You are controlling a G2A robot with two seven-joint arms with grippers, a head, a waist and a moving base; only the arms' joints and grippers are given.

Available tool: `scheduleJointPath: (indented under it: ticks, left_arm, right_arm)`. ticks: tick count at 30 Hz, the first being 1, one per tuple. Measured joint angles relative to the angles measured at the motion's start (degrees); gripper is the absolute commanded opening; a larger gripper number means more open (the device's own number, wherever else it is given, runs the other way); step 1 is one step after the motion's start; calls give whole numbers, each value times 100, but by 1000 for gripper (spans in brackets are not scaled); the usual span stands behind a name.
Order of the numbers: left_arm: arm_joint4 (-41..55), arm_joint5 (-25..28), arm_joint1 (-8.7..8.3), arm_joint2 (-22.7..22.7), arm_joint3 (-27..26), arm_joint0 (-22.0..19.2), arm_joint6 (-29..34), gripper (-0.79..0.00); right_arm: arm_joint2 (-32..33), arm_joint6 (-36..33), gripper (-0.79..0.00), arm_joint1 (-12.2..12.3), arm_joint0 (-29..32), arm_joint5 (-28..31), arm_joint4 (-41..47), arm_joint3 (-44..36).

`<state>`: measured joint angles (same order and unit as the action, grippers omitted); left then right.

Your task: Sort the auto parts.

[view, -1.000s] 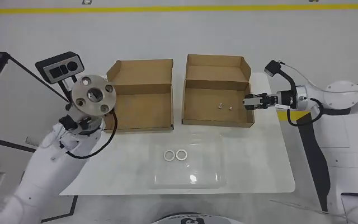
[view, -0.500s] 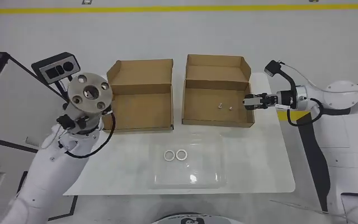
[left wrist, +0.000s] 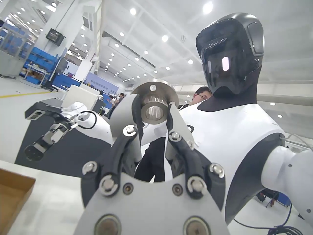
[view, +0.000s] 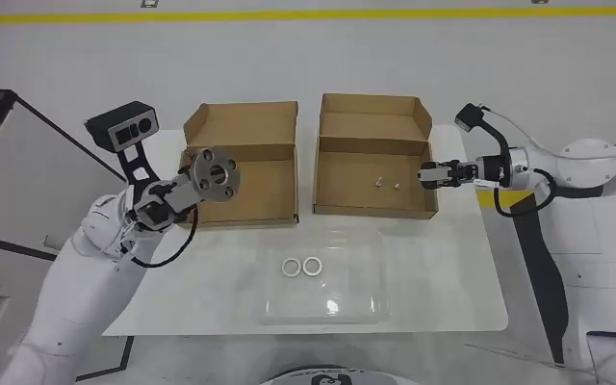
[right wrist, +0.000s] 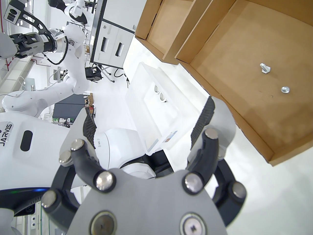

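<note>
Steel flanged hub (view: 214, 173): held in the air over the left cardboard box's outer wall, holed face tilted upward.
Left gripper (left wrist: 152, 113): clamped on the hub's neck (a finger on either side).
Left cardboard box (view: 252, 190): lies open on the white table (view: 452, 279).
Right cardboard box (view: 346, 190): just beside the left one, with two bolts (view: 379, 180) on its floor.
Right gripper (view: 423, 176): fingers spread wide, holding nothing, at the right box's outer wall.
Clear plastic tray (view: 377, 289): in front of both boxes, holding two white rings (view: 290, 267) side by side.
</note>
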<state>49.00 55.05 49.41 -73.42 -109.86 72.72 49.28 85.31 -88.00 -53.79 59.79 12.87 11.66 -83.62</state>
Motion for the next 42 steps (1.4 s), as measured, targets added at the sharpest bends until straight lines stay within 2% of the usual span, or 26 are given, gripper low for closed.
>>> scheduleJointPath:
  ticks: [10, 19, 26, 32, 42]
  left_arm:
    - [775, 149, -101, 12, -109, 21, -150, -785]
    - [1635, -281, -44, -372, -169, 137, 283, -785]
    - [2067, -989, 184, -970, -128, 295, 994, -785]
    - [1852, -1486, 441, -1389, -108, 402, 1490, -785]
    - [1094, -2008, 809, -1744, -203, 432, 2011, -785]
  right_arm:
    - [0, 0, 0, 0, 0, 0, 0, 0]
    - [0, 0, 0, 0, 0, 0, 0, 0]
    - [0, 0, 0, 0, 0, 0, 0, 0]
    - [0, 0, 0, 0, 0, 0, 0, 0]
    - [0, 0, 0, 0, 0, 0, 0, 0]
